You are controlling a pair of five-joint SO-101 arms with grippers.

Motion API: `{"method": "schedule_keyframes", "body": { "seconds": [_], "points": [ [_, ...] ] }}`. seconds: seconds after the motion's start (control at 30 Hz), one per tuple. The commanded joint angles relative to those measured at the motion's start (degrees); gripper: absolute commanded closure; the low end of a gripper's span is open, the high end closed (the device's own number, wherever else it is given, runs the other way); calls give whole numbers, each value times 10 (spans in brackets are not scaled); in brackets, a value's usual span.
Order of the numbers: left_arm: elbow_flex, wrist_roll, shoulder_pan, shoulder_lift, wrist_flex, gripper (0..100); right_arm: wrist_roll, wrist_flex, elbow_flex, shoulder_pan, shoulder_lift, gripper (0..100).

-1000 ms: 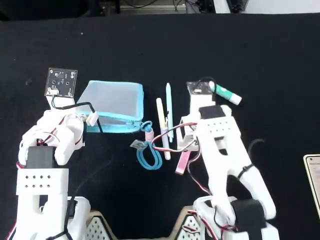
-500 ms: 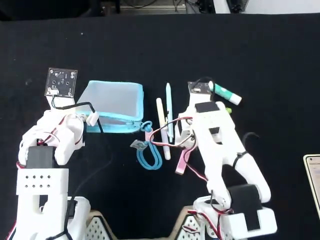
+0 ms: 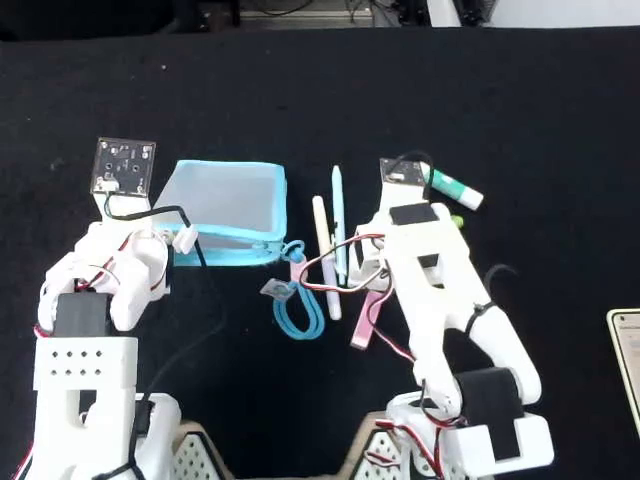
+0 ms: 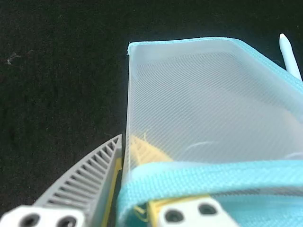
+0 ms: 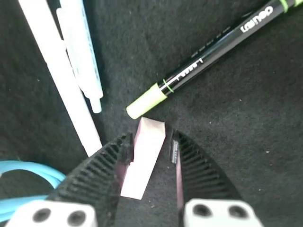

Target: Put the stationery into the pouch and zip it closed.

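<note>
A translucent pouch (image 3: 228, 203) with a light blue zip edge lies left of centre. My left gripper (image 3: 183, 240) is shut on its near edge; the zip band (image 4: 213, 177) runs between the jaws. A white pen (image 3: 324, 255) and a pale blue pen (image 3: 338, 220) lie side by side in the middle. Beside them my right gripper (image 5: 149, 142) stands open, its fingers on either side of a pink marker (image 5: 144, 161) that lies on the table. A black pen with a green cap (image 5: 213, 52) rests just beyond it. A green and white stick (image 3: 452, 187) lies farther right.
A blue cord loop (image 3: 297, 308) with a small tag trails from the pouch's corner toward the pens. A pale flat object (image 3: 626, 350) sits at the table's right edge. The black tabletop (image 3: 330, 90) stretches open behind the pouch.
My right arm has come down a little and settled over the pink marker. The left arm and the pouch have stayed still.
</note>
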Motion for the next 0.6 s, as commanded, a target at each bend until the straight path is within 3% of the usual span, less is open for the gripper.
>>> {"method": "schedule_keyframes", "body": {
  "seconds": [0.0, 0.57],
  "points": [
    [-5, 8, -3, -4, -5, 971, -8, -6, -7, -15, -1, 874],
    [6, 8, -3, -4, -7, 971, -7, -64, 48, -18, -1, 874]
  ]
}}
